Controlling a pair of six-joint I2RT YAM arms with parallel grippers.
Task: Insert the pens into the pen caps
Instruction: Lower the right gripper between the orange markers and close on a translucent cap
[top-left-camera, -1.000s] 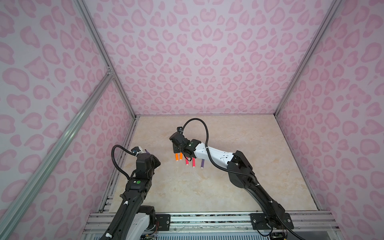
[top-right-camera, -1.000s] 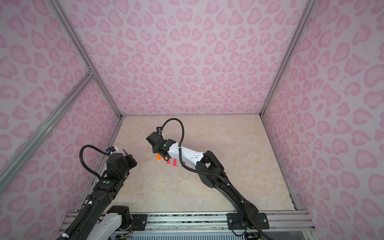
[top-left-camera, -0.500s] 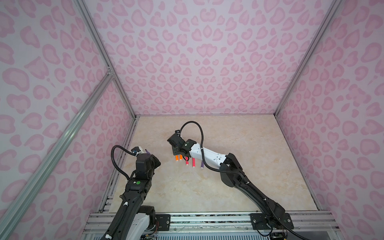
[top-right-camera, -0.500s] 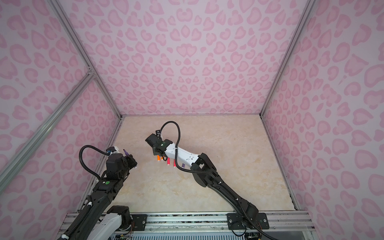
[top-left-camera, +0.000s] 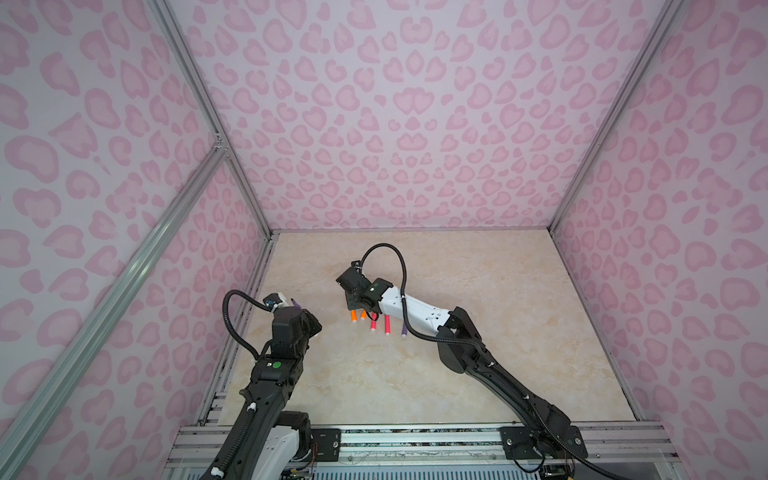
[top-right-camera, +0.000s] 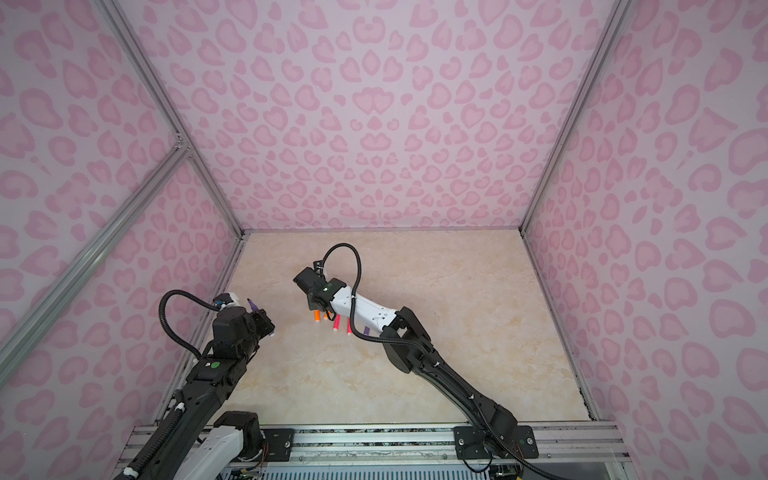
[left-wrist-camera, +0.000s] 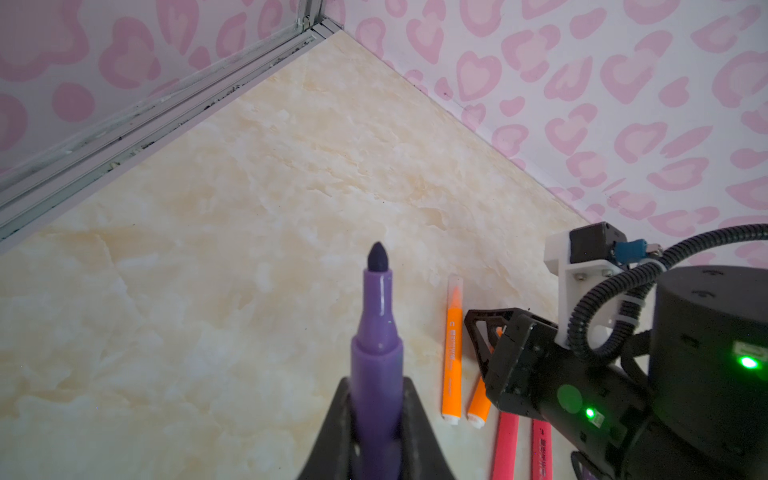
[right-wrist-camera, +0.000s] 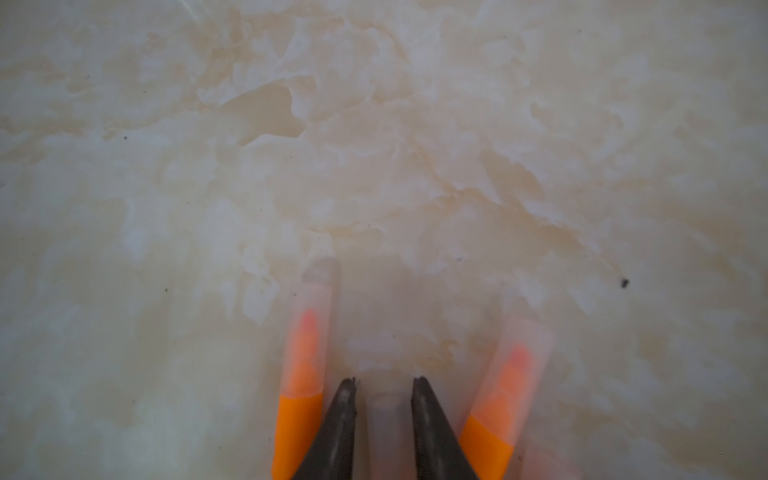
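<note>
My left pincer (left-wrist-camera: 376, 388) is pinching a purple pen (left-wrist-camera: 376, 332) and holds it above the surface (top-left-camera: 457, 374) near the left wall. The pen's dark tip is bare and points away from the wrist. My right pincer (right-wrist-camera: 384, 380) is down at the row of pens near the middle of the surface. Its fingers (right-wrist-camera: 340, 415) stand slightly apart on either side of a faint clear cap (right-wrist-camera: 384, 419), and the blur keeps me from telling whether they actually press on it. Just outside the fingers lie the two orange pens (right-wrist-camera: 297, 419), one on each side, each with a clear cap over its tip. In both top views the row goes on to the right with two pink-red pens (top-left-camera: 373, 326) and a second purple pen (top-left-camera: 403, 331), all lying flat and partly under the right arm.
</note>
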